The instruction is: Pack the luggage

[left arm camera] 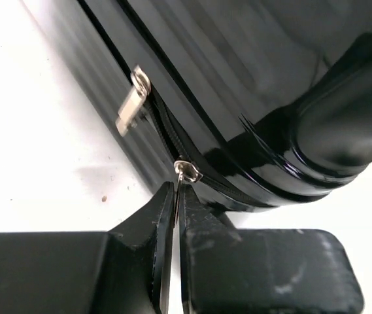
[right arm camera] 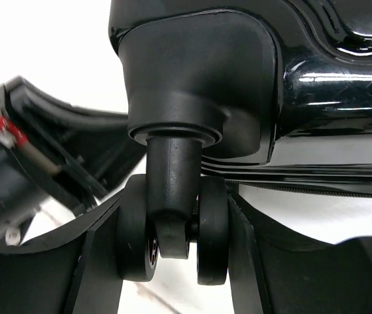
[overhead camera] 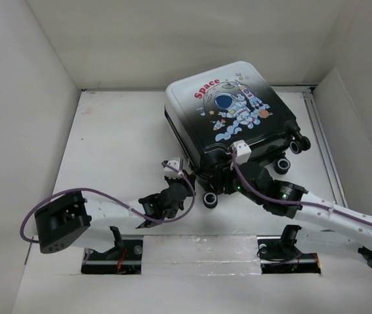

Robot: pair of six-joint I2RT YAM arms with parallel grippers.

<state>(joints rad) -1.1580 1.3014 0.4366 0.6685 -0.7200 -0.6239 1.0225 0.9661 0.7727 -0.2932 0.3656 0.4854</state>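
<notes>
The luggage point(overhead camera: 228, 108) lay closed on the tabletop point(overhead camera: 120, 131). My left end effector point(left arm camera: 176, 193) pinched the zipper pull point(left arm camera: 187, 171), my right end effector point(right arm camera: 172, 219) clamped a wheel point(right arm camera: 212, 229) — I judged it best to brace firmly and draw the pull steadily along its track.

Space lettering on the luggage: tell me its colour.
The Space lettering is red, on the white end of the luggage; best in the top external view.

White walls point(overhead camera: 172, 39) enclose a white table point(overhead camera: 117, 131).
</notes>
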